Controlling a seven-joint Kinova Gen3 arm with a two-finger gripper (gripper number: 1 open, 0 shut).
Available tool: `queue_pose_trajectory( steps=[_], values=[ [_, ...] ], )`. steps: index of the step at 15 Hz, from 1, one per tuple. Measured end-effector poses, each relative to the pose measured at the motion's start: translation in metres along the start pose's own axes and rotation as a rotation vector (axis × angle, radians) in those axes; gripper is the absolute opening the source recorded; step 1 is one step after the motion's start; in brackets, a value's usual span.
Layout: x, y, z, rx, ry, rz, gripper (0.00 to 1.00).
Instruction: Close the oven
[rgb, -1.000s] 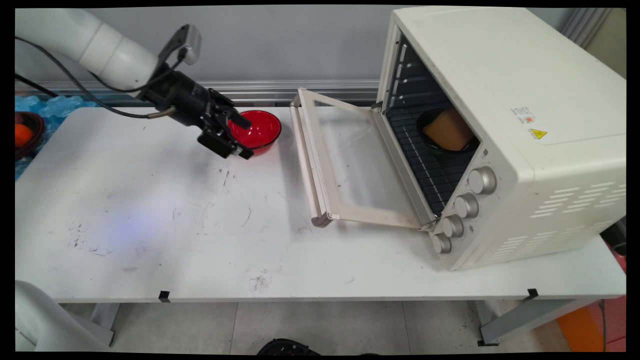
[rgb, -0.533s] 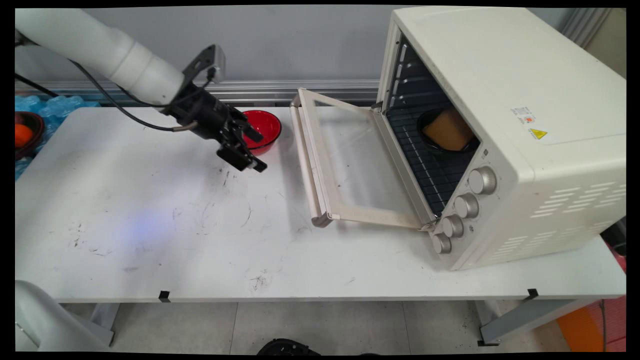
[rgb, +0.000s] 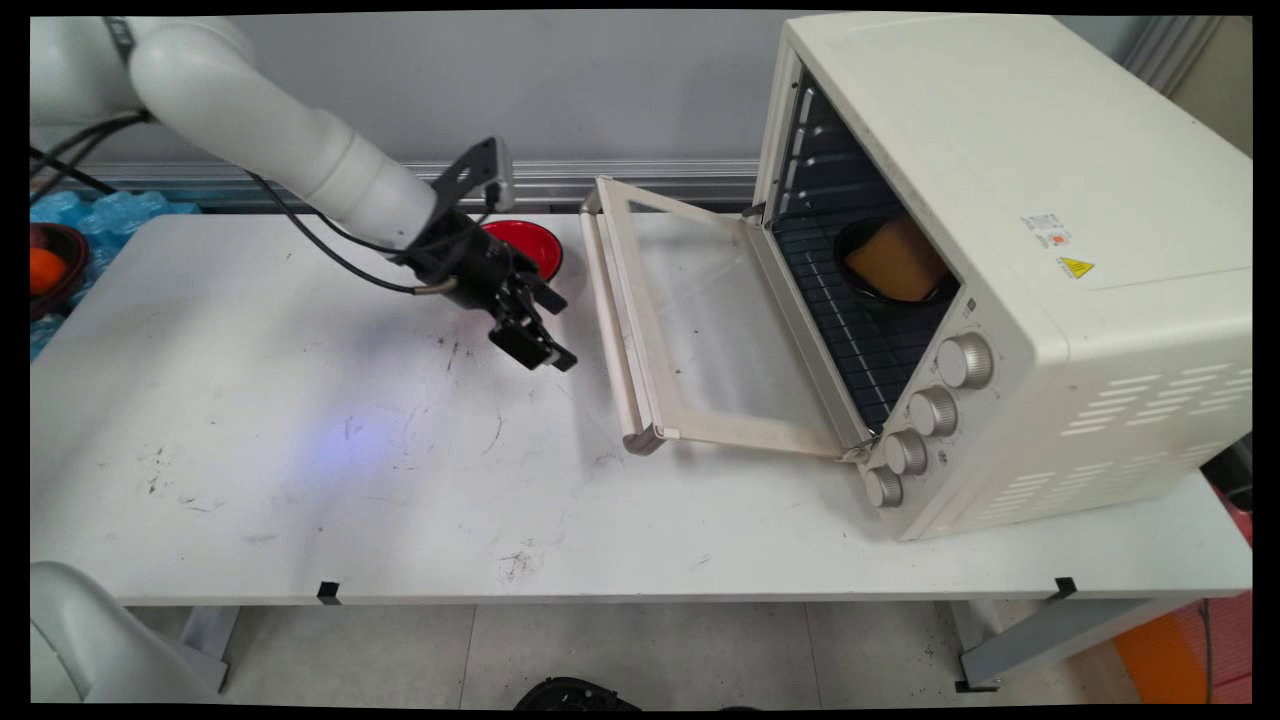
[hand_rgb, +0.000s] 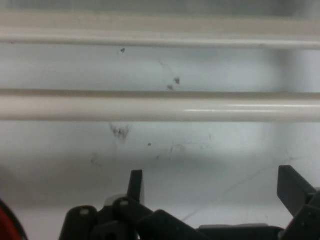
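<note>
The gripper (rgb: 548, 333) hangs above the white bench (rgb: 300, 480), tilted downward and pointing toward the oven door handle (rgb: 612, 320). Its two black fingers stand apart with nothing between them; the gripper is released and empty. In the hand view both fingertips (hand_rgb: 136, 182) rise from the bottom edge with bare, scuffed bench surface showing in the gap.

Position of nearby items relative to the gripper:

- Oven door handle: directly ahead of the fingertips, near but not touching. In the hand view it (hand_rgb: 160, 107) runs as a cream bar across the whole frame, square to the gripper's line of approach.
- Oven door (rgb: 715, 330): beyond the handle, folded down flat and fully open, glass pane facing up.
- Toaster oven (rgb: 1010, 240): beyond the door, cream-coloured, with four knobs (rgb: 930, 412) on the front panel.
- Dark dish (rgb: 885, 265): well beyond the gripper, on the wire rack inside the oven cavity, holding a tan block of food (rgb: 897, 258).
- Red bowl (rgb: 530, 245): just behind the gripper, toward the wall, partly hidden by the wrist. A red sliver (hand_rgb: 7, 222) of it shows at the lower left corner of the hand view.

Black cables (rgb: 330, 240) hang from the white arm (rgb: 290, 140) behind the gripper.
</note>
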Motion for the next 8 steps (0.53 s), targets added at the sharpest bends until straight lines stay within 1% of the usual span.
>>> queue_pose_trajectory(
  steps=[3,8],
  values=[
    [0.004,0.0,0.018,-0.005,-0.004,0.006,1.0],
    [0.009,-0.002,0.042,-0.003,-0.007,0.043,1.0]
  ],
)
